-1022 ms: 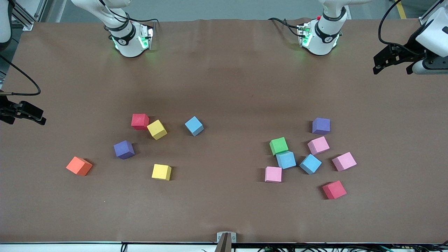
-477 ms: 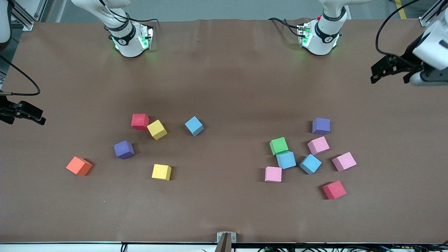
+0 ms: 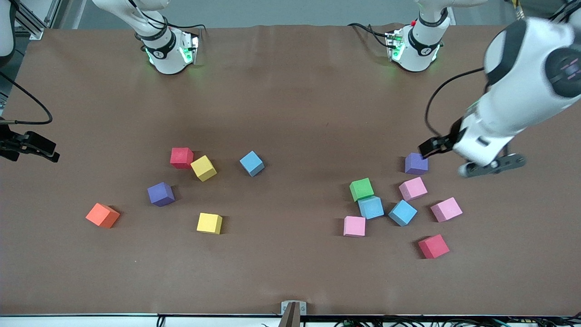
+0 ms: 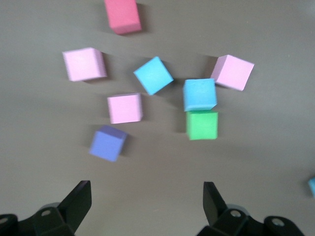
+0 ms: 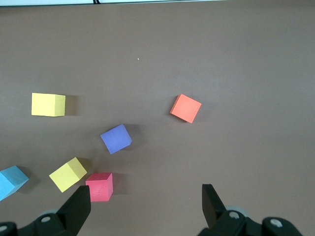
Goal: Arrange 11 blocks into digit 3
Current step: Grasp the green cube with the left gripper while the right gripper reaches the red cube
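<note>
Toward the left arm's end lie a purple block (image 3: 416, 163), a green block (image 3: 361, 189), two blue blocks (image 3: 371, 207), three pink blocks (image 3: 412, 188) and a red block (image 3: 433, 246). Toward the right arm's end lie a red block (image 3: 181, 157), two yellow blocks (image 3: 203, 168), a blue block (image 3: 251, 163) and a purple block (image 3: 160, 194). My left gripper (image 3: 460, 156) is open and empty in the air beside the first purple block (image 4: 107, 143). My right gripper (image 3: 50, 152) waits open and empty at the table's edge, with the red block (image 5: 99, 187) well away from it.
An orange cube (image 3: 102, 215) lies nearest the right arm's end of the table, also in the right wrist view (image 5: 186, 108). The brown mat (image 3: 299, 113) covers the whole table. A small bracket (image 3: 293, 309) sits at the edge nearest the front camera.
My left arm has swung in from the table's end and come down toward the purple block in the cluster. The right arm and all blocks have not moved.
</note>
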